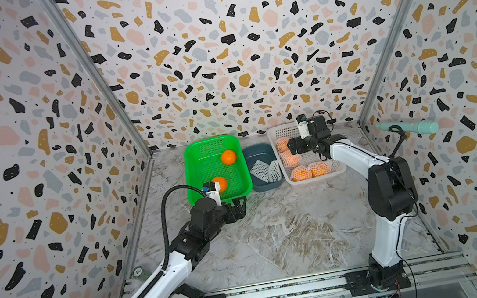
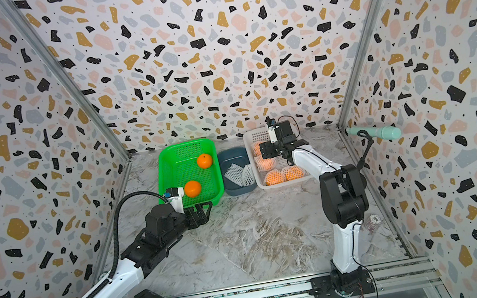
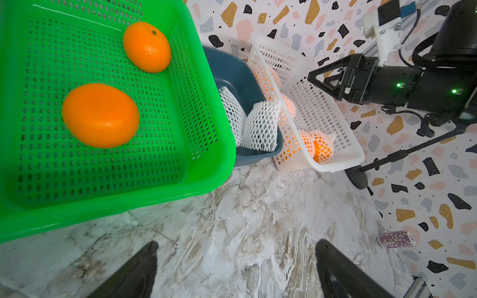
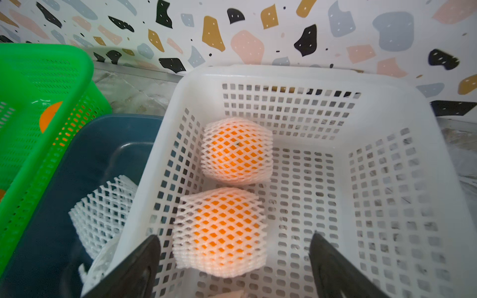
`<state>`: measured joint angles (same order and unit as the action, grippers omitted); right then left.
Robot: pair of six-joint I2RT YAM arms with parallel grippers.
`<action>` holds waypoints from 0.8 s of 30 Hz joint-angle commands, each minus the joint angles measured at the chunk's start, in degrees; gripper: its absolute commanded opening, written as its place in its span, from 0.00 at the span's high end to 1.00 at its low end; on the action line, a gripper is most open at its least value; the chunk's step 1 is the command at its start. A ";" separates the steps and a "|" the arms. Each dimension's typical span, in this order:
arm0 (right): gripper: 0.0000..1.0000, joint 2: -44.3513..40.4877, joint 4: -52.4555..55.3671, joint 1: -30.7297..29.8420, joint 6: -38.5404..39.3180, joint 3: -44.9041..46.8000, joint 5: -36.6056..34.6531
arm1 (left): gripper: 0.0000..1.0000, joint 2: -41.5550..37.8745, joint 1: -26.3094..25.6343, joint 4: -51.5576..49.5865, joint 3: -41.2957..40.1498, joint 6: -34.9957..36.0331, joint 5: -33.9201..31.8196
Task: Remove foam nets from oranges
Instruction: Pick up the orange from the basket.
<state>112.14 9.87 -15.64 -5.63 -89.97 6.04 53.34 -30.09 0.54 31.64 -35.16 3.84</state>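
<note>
Well, three containers stand in a row near the far wall on the marble table: a green basket on the left, a dark blue tub in the middle, and a white basket on the right, each just beside the next. Two bare oranges lie apart in the green basket, one toward the back on the tub side and one nearer the front. Two empty foam nets lean together at the near end of the tub. Four netted oranges sit in the white basket. Two lie one behind the other along its tub-side wall, and two lie side by side at its near end. The right claw hangs over the white basket with its jaws spread wide and nothing gripped. In the right wrist view one netted orange lies below, between the fingers, and I cannot tell whether either finger touches its net. The left claw is over the bare table just in front of the green basket's near rim, jaws just as wide, holding nothing.
</note>
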 commanded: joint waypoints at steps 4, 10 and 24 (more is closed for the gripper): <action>0.07 6.34 2.36 0.58 1.59 -8.33 3.71 | 0.04 -0.09 -0.41 1.51 1.84 1.12 -0.39; 0.05 14.56 4.63 0.52 1.67 -17.69 3.59 | 0.04 -0.03 -0.57 0.78 2.20 1.32 -0.66; 0.03 26.65 10.90 -0.53 2.16 -33.96 2.78 | 0.04 -0.56 -0.59 -0.54 2.38 1.85 -1.35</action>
<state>139.17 17.72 -15.59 -4.40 -120.95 9.39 53.36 -30.50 -0.12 32.29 -34.24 3.31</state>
